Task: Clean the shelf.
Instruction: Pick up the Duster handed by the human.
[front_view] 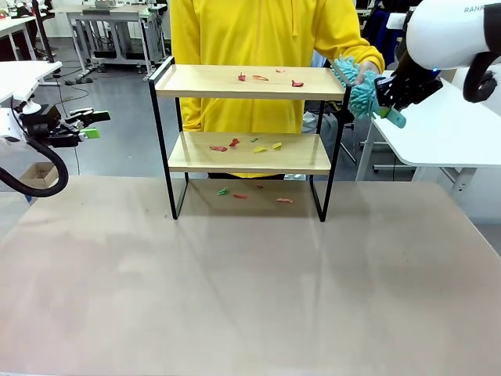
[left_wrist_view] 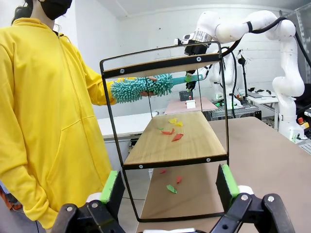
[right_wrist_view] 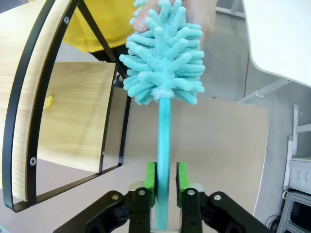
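Handover is the step: right end effector [right_wrist_view: 166, 177] is clamped on the duster [right_wrist_view: 163, 77] handle while the person's hand [right_wrist_view: 199, 12] holds its head, beside the shelf [front_view: 203, 81] on the desk [front_view: 235, 298]. Grip should seat firmly before pulling away; left end effector [left_wrist_view: 170, 179] stands apart

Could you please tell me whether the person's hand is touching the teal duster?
Touching. The left wrist view shows the person's hand closed around the fluffy head of the duster, fingers sunk among its strands.
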Motion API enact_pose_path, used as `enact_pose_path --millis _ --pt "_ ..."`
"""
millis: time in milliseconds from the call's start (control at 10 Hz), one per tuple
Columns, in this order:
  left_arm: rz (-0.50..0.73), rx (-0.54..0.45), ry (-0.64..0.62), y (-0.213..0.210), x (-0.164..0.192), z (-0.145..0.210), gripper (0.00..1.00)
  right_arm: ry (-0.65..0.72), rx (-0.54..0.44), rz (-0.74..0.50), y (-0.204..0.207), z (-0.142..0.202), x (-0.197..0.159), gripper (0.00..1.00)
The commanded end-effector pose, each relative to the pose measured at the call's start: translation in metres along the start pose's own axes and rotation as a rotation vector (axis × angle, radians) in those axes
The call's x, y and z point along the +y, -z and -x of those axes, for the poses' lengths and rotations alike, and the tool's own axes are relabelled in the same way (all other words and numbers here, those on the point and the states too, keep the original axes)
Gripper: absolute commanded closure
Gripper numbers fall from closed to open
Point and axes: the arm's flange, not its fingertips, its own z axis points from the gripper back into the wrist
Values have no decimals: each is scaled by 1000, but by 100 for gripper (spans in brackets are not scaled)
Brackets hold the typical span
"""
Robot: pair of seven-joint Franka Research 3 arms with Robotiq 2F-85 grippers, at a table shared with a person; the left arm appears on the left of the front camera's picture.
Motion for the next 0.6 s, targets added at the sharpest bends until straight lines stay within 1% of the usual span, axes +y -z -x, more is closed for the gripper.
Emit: enact_pose_path --millis 0,100,200,300,500 --pt "9 -5 3 0 -1 -2 0 30 -3 76 -1 7 5 100" --pt "9 -5 3 0 -1 -2 0 36 -6 93 -3 8 6 100" --pt "9 -5 3 0 -1 -2 0 44 -5 81 -4 8 6 100" --pt "9 -5 3 0 -1 -2 0 5 -3 34 -1 2 1 100" --pt "9 -5 3 0 -1 -2 0 5 -3 34 -1 2 1 100"
